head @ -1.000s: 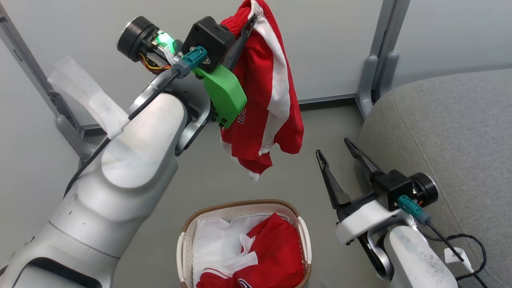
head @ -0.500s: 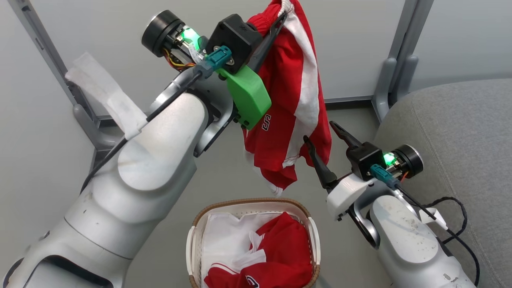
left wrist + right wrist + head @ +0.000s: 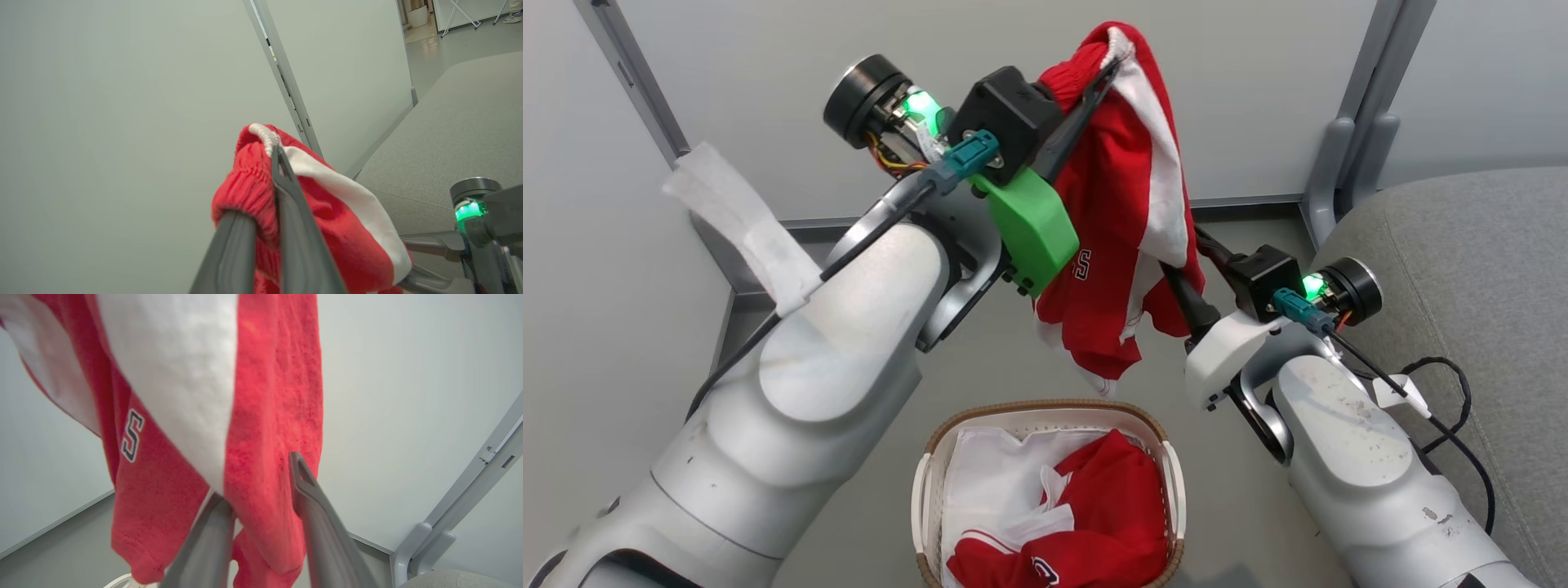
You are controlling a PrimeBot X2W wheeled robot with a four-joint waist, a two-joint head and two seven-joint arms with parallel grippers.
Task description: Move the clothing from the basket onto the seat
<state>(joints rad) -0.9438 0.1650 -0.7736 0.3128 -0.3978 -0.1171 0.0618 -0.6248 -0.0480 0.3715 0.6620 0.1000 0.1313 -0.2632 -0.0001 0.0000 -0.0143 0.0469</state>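
The basket (image 3: 1045,405) and jersey (image 3: 1111,506) look cropped below.

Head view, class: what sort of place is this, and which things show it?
Probably an indoor lab or test bay, not a home: pale partition panels on grey metal posts, bare grey floor, with a grey seat and laundry basket.

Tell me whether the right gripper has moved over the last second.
Yes. The right gripper has moved left, away from the seat, to the hanging red garment.

Right arm (image 3: 1339,457) stands between basket (image 3: 1045,406) and seat (image 3: 1462,245).
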